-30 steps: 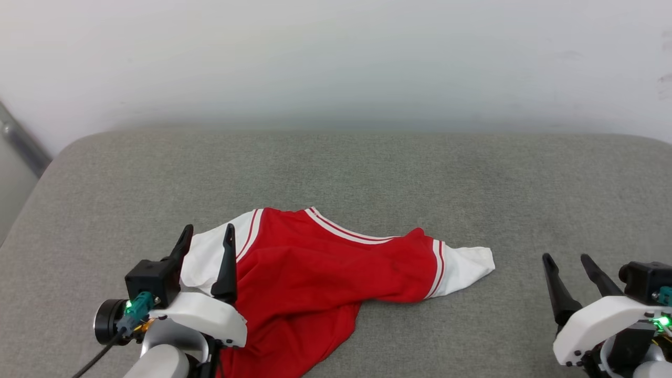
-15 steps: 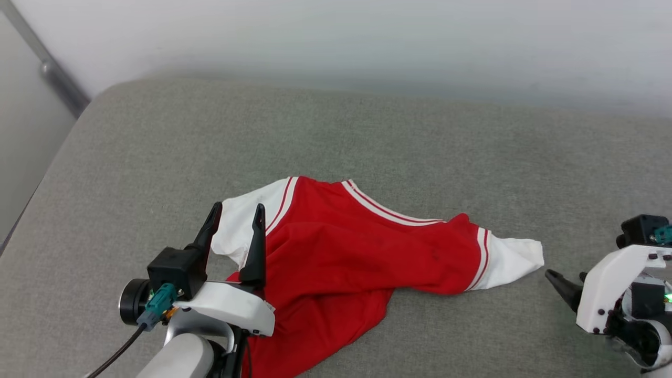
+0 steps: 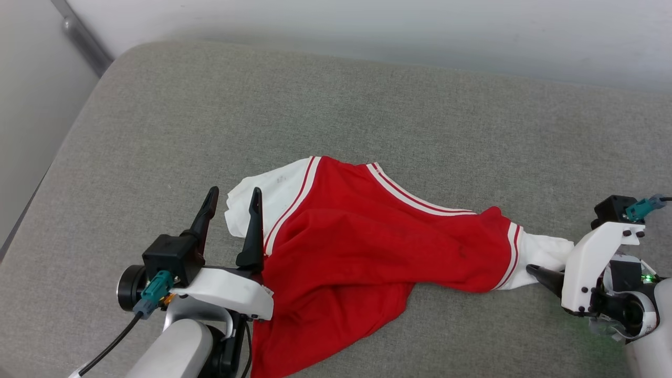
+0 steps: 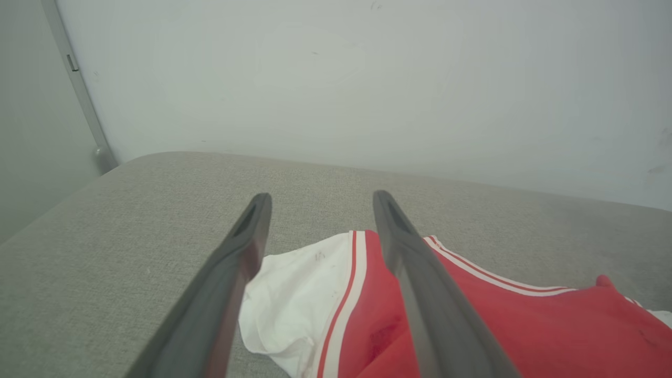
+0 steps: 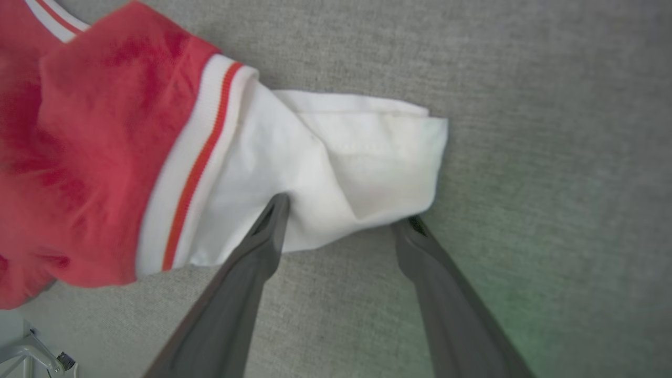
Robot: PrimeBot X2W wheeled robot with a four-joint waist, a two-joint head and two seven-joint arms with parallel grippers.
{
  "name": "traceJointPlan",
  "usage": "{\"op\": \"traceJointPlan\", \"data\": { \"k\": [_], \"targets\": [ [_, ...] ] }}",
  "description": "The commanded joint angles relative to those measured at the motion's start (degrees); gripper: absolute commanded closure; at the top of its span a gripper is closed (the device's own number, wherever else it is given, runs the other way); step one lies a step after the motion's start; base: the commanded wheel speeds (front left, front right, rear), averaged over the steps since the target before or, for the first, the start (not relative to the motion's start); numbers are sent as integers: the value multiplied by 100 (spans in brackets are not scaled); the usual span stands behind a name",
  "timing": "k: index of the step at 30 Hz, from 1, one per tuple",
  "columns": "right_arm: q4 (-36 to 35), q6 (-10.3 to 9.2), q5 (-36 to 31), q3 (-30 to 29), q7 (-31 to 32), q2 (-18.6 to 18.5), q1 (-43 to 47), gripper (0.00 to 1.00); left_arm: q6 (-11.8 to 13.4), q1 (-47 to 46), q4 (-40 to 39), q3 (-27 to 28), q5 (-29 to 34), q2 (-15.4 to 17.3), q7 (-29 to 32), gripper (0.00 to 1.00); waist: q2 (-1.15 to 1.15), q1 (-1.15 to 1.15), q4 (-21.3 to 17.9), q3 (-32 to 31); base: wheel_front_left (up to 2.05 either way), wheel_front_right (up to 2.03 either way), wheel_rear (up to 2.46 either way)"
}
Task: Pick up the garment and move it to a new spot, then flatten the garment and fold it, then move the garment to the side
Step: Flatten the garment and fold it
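Grey padded surface [image 3: 420,115] meets a pale wall [image 3: 367,31] at the back. At the near left, the left tool [image 3: 234,191] stands with its fingers wide apart and holds nothing, beside one white sleeve. The garment [image 3: 367,236] lies crumpled across the near middle: a red body, short white sleeves, and red-white striped trim at collar and armholes. At the right, the right tool [image 5: 346,210] is spread wide, its tips at the edge of the other white sleeve, not closed on it.

Red-and-white jersey shirt [image 3: 367,236]: soft matt cloth, creased. Grey cushion [image 3: 367,105]: coarse matt weave. Left hand [image 3: 234,191]: matt dark plastic fingers [image 3: 253,226].
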Motion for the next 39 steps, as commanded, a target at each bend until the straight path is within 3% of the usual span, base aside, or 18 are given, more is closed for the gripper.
{"op": "traceJointPlan", "data": {
  "k": [1,2,10,15,20,27,33,39],
  "targets": [
    [420,-6,64,195,236,223,408,93,-23,18,16,28,17,-15,-19,0,0,0,-7,-13,0,0,0],
    [457,-6,86,203,230,234,390,100,-24,35,20,45,8,-12,-21,0,0,0,-17,-25,0,0,0],
    [-35,-5,41,217,-474,-92,-29,100,21,91,57,245,-107,202,62,0,0,0,-269,-238,0,0,0],
    [-415,-5,51,192,-710,-238,55,100,-40,-57,37,465,-317,549,453,0,0,0,-518,-400,0,0,0],
    [-865,-5,27,55,-768,-401,280,100,-387,-415,102,534,-798,902,1447,0,0,0,-764,-400,0,0,0],
    [-1584,-5,-2,-120,-551,-275,609,100,-1162,-1509,949,129,-1400,1325,3607,0,0,0,-1175,-9,0,0,0],
    [-1859,-4,52,-25,-468,-35,610,100,-1433,-2078,1635,-154,-1667,1519,4961,0,0,0,-1482,367,0,0,0],
    [-1906,-4,53,44,-525,115,527,100,-1591,-2390,2210,-352,-1682,1595,5583,0,0,0,-1713,623,0,0,0]
  ]
}}
